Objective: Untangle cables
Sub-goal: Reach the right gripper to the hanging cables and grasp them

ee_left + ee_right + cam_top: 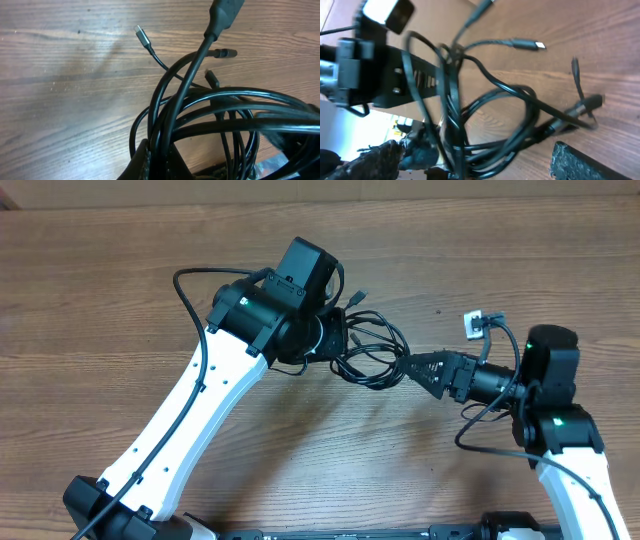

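Left fingers clamp the cables, right fingers gape beside them. Best pinch one strand, pull slowly.

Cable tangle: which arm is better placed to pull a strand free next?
Probably the right. The left pincer is shut on the cable tangle, anchoring it, while the right pincer is open at the tangle's right side, with loops lying between its fingers.
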Motion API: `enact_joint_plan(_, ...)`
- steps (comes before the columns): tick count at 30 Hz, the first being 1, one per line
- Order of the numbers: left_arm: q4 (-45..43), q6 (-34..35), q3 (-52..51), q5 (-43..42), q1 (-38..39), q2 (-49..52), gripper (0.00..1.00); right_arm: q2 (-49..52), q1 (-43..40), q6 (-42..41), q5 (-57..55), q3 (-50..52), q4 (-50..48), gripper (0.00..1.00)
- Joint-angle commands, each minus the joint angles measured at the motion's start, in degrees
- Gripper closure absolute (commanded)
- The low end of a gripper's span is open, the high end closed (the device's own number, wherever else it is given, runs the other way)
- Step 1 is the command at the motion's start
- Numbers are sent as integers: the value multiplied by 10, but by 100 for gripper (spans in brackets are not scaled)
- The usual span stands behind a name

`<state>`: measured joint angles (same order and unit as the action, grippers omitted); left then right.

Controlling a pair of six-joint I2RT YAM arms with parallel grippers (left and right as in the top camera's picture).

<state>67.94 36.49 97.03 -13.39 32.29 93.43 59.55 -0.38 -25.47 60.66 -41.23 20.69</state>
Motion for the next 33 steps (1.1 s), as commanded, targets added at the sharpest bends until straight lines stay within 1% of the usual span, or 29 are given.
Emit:
enact_joint_plan(1, -13, -23, 18, -10, 4, -16, 96, 10, -2, -9, 18, -14, 6, 6)
enact_joint_plan(4, -26, -23, 18, -5, 4, -16, 96, 10, -2, -9, 21, -14, 9, 6)
enact_joint_plan(7, -31, -23, 17, 20, 4, -15, 96, 10, -2, -12, 20, -14, 10, 6)
enact_joint_plan(11, -36, -23, 17, 19, 9, -9, 96, 10, 9, -13, 20, -14, 7, 7)
enact_joint_plan(16, -46, -23, 17, 16, 32, -2, 96, 10, 17, -13, 19, -14, 4, 11)
enact_joint_plan(18, -55, -23, 17, 16, 49, -2, 96, 10, 17, -13, 19, -14, 4, 18)
enact_joint_plan(20, -56, -23, 17, 29, 59, -2, 96, 10, 17, -13, 18, -14, 4, 28)
enact_joint_plan(23, -50, -23, 17, 51, 64, -2, 96, 10, 17, -13, 18, -14, 4, 53)
enact_joint_plan(25, -45, -23, 17, 63, 64, -1, 96, 10, 17, -14, 18, -14, 5, 65)
enact_joint_plan(26, -42, -23, 17, 68, 64, -1, 96, 10, 17, -14, 18, -14, 5, 69)
enact_joint_plan(29, -38, -23, 17, 90, 64, -1, 96, 10, 17, -13, 18, -14, 5, 72)
enact_joint_plan(31, -36, -23, 17, 101, 64, -1, 96, 10, 17, -14, 18, -14, 5, 77)
enact_joint_plan(33, -36, -22, 17, 107, 64, -1, 93, 10, 17, -14, 18, -14, 5, 87)
